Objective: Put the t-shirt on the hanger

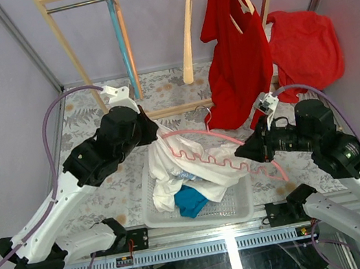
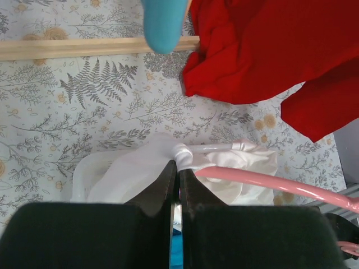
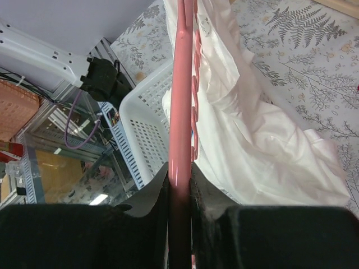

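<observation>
The white t-shirt [image 1: 172,167] hangs bunched over the white basket [image 1: 242,208], draped partly on the pink hanger [image 1: 219,159]. My left gripper [image 1: 155,133] is shut on a pinch of the t-shirt [image 2: 140,168] at its upper left; in the left wrist view the gripper [image 2: 178,163] clamps the fabric beside the hanger's arm [image 2: 269,180]. My right gripper [image 1: 245,154] is shut on the hanger's pink bar [image 3: 180,112], with the t-shirt [image 3: 252,129] lying to its left. The hanger's hook shows in the top view.
A wooden rack [image 1: 84,67] at the back carries a light blue hanger [image 1: 122,43], a beige wooden hanger [image 1: 188,42] and a red garment [image 1: 237,62]; another red cloth [image 1: 304,46] lies right. A blue cloth [image 1: 192,201] sits in the basket.
</observation>
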